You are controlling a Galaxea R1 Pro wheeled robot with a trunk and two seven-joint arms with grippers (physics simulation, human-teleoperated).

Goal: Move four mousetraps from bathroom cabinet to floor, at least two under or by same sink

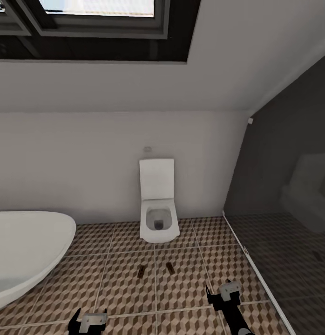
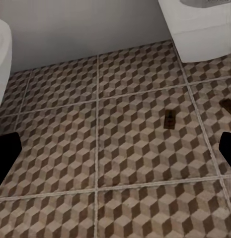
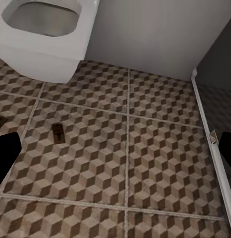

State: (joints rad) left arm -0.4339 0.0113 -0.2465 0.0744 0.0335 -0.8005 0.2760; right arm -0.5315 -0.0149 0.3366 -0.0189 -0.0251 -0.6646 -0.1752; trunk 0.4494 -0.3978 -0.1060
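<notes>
Both grippers, left gripper (image 1: 88,321) and right gripper (image 1: 224,295), hang open and empty above the bathroom floor (image 1: 190,284); 2 mousetraps (image 1: 141,271) lie before the toilet (image 1: 157,218). Best next: find the cabinet.

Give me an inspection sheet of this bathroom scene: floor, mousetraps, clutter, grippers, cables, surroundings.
Surface: bathroom floor, cube-pattern tiles, pale grout.
Job's things: two mousetraps lie flat before the toilet, left mousetrap, right mousetrap, apart from each other.
Clutter: nothing seen.
Grippers: left gripper and right gripper open, empty, above the floor.
Cables: nothing seen.
Surroundings: bathtub at left, glass partition at right, window above.
</notes>
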